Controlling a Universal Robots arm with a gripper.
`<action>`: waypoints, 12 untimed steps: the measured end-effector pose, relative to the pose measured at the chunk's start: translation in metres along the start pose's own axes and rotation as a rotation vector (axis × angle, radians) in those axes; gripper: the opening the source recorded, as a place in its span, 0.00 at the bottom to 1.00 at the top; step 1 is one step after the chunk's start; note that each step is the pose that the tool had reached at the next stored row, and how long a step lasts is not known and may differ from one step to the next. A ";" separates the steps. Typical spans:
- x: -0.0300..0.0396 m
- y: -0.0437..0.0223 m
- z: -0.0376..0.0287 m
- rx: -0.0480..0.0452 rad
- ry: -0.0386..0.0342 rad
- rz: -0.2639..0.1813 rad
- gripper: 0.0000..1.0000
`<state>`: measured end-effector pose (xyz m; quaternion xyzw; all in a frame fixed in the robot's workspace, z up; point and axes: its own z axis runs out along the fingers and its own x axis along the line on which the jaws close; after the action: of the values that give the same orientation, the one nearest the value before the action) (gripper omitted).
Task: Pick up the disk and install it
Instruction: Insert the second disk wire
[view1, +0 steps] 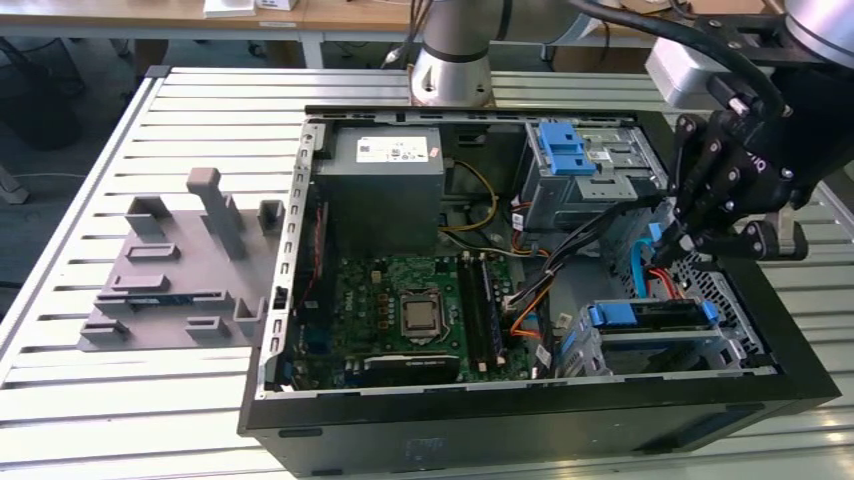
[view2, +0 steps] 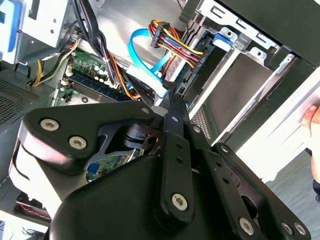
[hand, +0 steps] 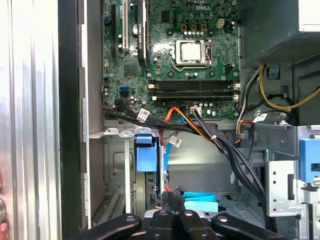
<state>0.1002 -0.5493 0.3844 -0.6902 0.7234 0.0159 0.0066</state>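
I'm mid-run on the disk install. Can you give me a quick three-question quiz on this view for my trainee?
1. True or false: the pincer is at the side of the open computer case that lies on the exterior view's right.
2. The processor socket on the motherboard is: A) under a fan cooler; B) bare, with nothing mounted on it; C) buried under cables.
3. Fill in: the flat cable curving beside the pincer in the second wrist view is coloured ____.

Key: 1 true; 2 B; 3 blue.
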 end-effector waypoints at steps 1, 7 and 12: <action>-0.0011 0.0001 -0.0002 0.0000 0.0008 0.000 0.11; -0.0049 0.0003 0.0005 0.0004 0.0098 -0.001 0.11; -0.0049 0.0002 0.0027 0.0004 0.0104 -0.002 0.11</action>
<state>0.1001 -0.5443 0.3818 -0.6911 0.7226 0.0122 0.0031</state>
